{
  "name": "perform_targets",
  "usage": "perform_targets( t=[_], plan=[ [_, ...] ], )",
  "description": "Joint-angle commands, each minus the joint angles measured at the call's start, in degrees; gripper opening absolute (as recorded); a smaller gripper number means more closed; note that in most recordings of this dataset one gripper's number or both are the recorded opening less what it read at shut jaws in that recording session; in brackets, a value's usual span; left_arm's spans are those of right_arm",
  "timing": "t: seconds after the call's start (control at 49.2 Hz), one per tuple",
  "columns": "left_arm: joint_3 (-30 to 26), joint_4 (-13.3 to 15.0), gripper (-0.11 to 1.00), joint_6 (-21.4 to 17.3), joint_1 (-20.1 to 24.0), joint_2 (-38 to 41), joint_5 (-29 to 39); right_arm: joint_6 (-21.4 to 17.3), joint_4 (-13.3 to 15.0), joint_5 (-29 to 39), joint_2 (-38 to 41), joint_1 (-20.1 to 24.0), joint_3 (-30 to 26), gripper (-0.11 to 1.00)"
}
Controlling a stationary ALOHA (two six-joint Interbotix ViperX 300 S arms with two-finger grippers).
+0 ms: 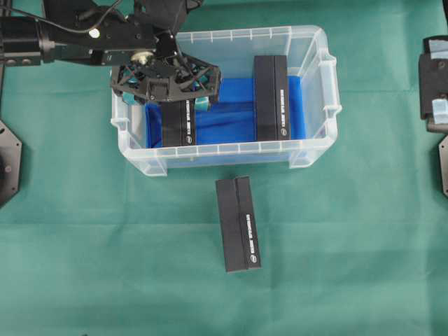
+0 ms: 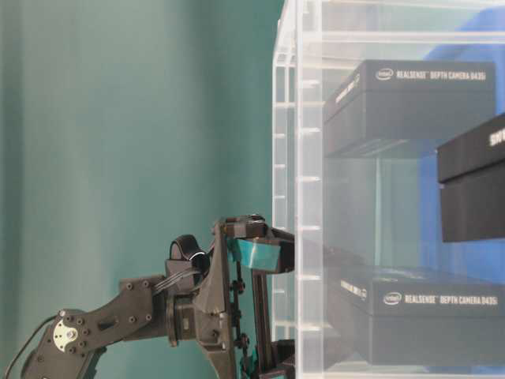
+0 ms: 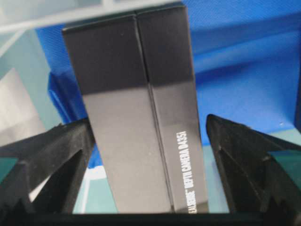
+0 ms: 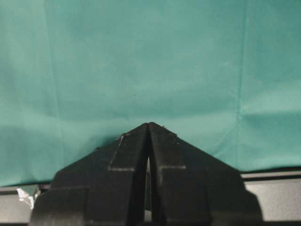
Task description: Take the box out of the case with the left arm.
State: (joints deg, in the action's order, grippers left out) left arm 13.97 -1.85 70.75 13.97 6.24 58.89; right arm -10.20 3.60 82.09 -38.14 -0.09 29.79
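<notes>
Left arm's wide-open gripper straddles a black box inside the clear bin.

On the green cloth-covered table point(image 1: 84, 266), the clear, translucent rectangular plastic case point(image 1: 318, 84) with blue cloth lining holds two long black cardboard boxes: the left box point(image 1: 179, 124), lying between the spread fingers of the black lattice-frame left gripper point(image 1: 165, 98), which do not grip it, and the right box point(image 1: 271, 98), lying apart. A third black box point(image 1: 238, 224) rests outside, just in front of the case. The right gripper point(image 4: 148, 129) is pressed closed, holding nothing, at the table's right edge.
</notes>
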Motion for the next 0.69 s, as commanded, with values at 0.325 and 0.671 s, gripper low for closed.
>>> perform_targets(
  t=[0.325, 0.671],
  plan=[
    [2.37, 0.26, 0.92, 0.18, -0.09, -0.44, -0.88, 0.0, 0.0, -0.26, -0.09, 0.0, -0.35, 0.0],
    [2.55, 0.88, 0.6, 2.29, -0.88, -0.7, -0.53, 0.0, 0.0, -0.26, -0.09, 0.0, -0.35, 0.0]
  ],
)
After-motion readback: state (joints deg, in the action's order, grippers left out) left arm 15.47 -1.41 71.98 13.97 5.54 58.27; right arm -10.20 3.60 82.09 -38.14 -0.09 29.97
